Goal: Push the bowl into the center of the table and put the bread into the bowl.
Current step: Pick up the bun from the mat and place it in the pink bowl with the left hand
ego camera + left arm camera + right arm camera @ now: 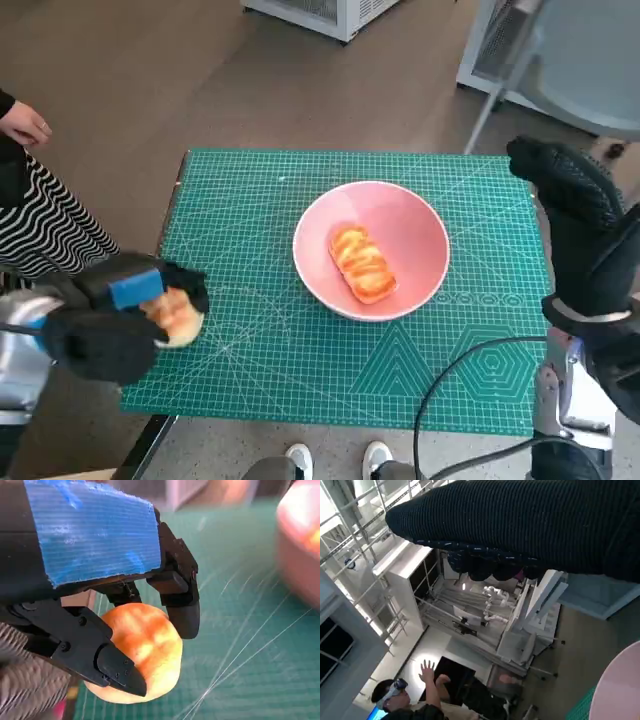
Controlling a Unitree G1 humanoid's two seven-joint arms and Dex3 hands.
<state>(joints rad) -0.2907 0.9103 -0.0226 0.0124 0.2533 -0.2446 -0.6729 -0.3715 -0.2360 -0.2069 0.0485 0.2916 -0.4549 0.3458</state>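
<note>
Your left hand point(95, 580) has its black fingers point(182, 612) wrapped round a piece of bread point(142, 652): one finger lies over the top of the roll, another comes in from below, and the roll sits clamped between them. In the head view that hand point(115, 320) hangs at the near left corner of the tabletop point(250, 240), with the bread point(177, 315) showing pale orange under the blue tape, just above the green mat or barely off it; you cannot tell which from here.

Your right hand point(575, 225) is raised at the far right edge of the tabletop, apart from the bowl. It holds nothing that you can see, but how far its fingers are spread or curled does not show; the right wrist view gives only the glove point(530, 525) as a dark band, the room beyond, a person with a hand raised, and part of the bowl and mat.

The pink bowl point(415, 225) stands about mid-tabletop, a little toward the far side, so the push looks done. A second piece of bread point(362, 263) already lies inside it, slanted across the bottom.

What is left for you, by my reading, is to carry the held bread across to the bowl, well apart from it at present, and let it go beside the one already there
</note>
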